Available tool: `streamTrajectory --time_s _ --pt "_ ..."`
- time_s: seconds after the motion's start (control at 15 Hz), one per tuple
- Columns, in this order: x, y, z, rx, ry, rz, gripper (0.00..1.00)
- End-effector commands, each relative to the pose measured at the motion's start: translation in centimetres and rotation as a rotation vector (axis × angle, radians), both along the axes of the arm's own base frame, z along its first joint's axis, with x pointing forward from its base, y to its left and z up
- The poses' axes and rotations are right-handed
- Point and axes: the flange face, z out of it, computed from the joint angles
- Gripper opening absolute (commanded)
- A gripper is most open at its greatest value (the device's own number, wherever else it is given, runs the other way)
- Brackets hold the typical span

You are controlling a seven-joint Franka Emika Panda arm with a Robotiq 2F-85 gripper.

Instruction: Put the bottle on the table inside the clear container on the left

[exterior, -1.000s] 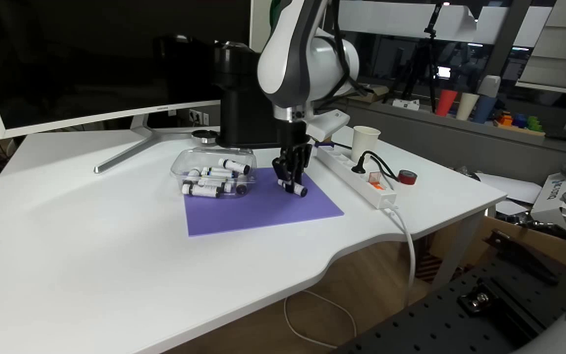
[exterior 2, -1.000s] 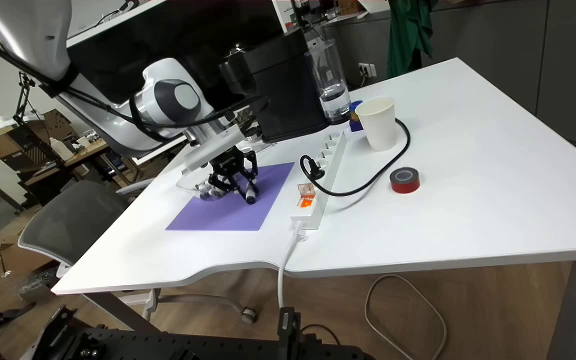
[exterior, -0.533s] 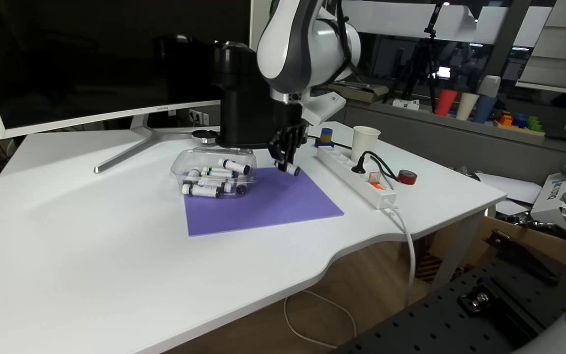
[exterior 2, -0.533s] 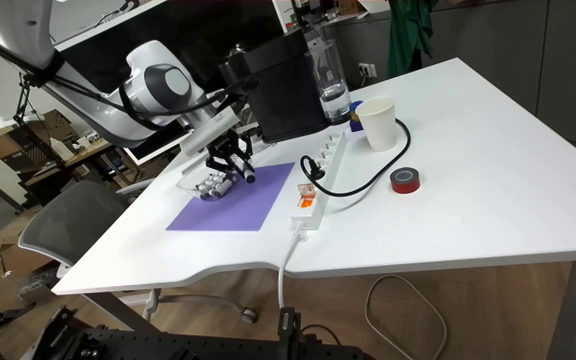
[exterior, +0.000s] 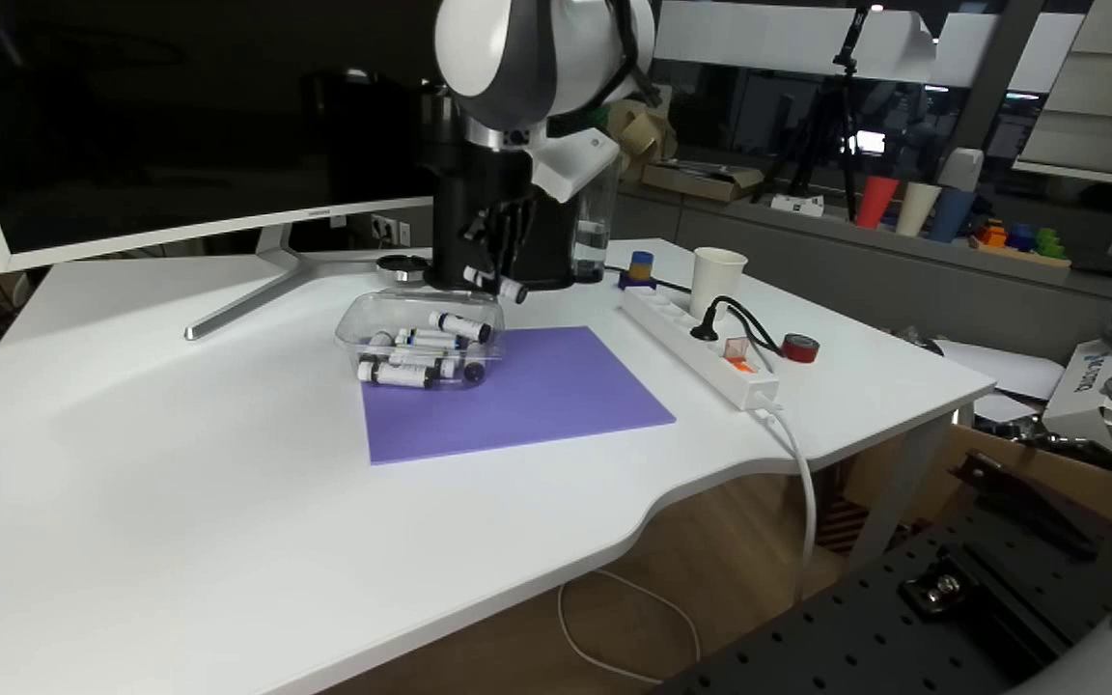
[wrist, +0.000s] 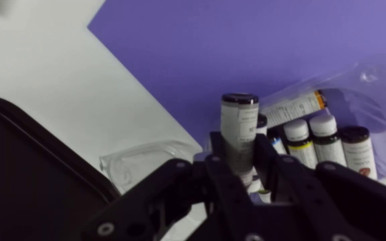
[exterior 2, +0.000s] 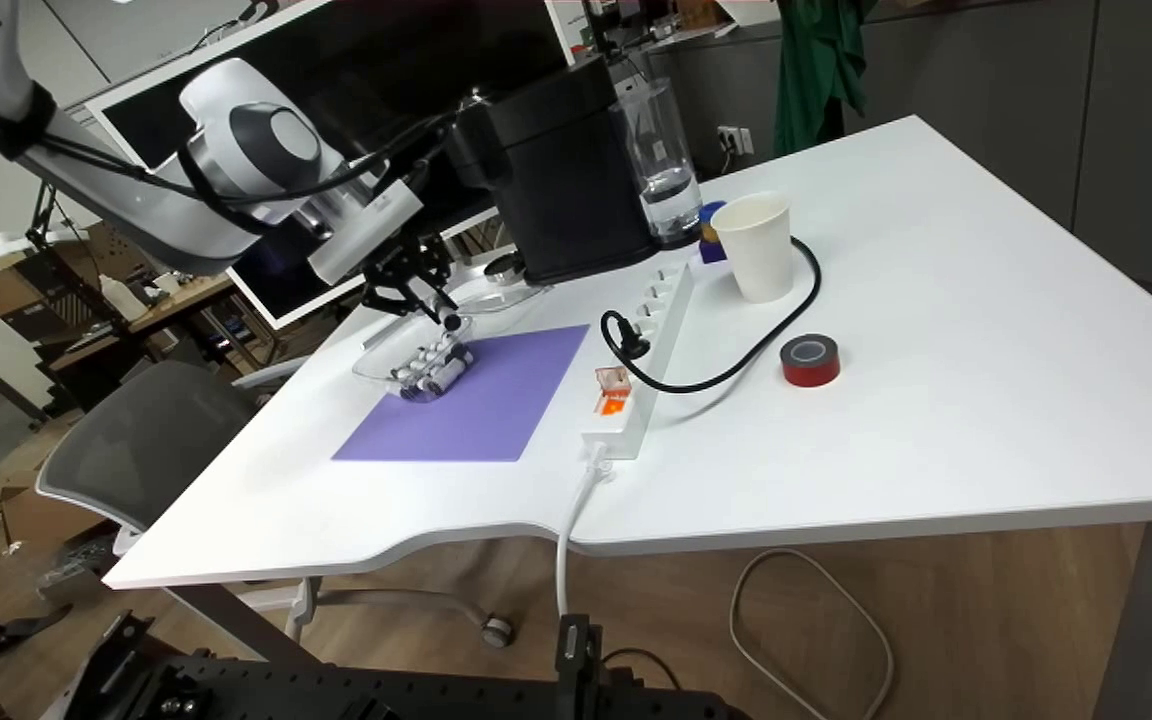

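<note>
The bottle, a small white vial with a dark end, is held off the table in both exterior views (exterior: 514, 290) (exterior 2: 449, 318) and in the wrist view (wrist: 239, 124). My gripper (exterior: 496, 280) (exterior 2: 431, 300) (wrist: 236, 147) is shut on its middle, one finger on each side. The clear container (exterior: 368, 311) (exterior 2: 374, 368) sits on the purple mat's corner and the white table (exterior: 180, 502), with several similar vials (exterior: 397, 375) inside. The gripper and bottle are above the container's back right rim in an exterior view. In the wrist view the container (wrist: 375, 78) lies below, partly hidden by the gripper.
The purple mat (exterior: 537, 396) lies under and beside the container. A tall black box (exterior: 464, 222) stands just behind the gripper, with a monitor (exterior: 180, 125) at the back. A white power strip (exterior: 691, 347), a paper cup (exterior: 715, 275) and red tape (exterior: 800, 347) are farther right.
The bottle was at the mat within the gripper's fingers one second ago. The gripper has lifted it and carried it up and toward the container. The container and its vials have not moved.
</note>
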Motion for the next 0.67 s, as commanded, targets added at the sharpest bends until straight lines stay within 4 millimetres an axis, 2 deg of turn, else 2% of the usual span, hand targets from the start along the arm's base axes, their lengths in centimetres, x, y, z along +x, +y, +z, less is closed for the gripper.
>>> streamTrajectory --time_s 0.0,0.07,0.13,0.2,0.4,0.6 --pt "1.2 3.3 0.5 0.0 0.011 0.043 0.07" --pt "1.3 4.1 0.3 0.002 0.019 0.054 0.07" --pt "1.4 4.7 0.2 0.007 0.03 0.06 0.35" --pt "1.5 5.0 -0.1 0.014 0.044 0.063 0.52" --pt "1.6 4.8 -0.8 0.03 0.085 0.053 0.71" --pt "0.8 3.4 -0.7 0.036 0.127 0.013 0.92"
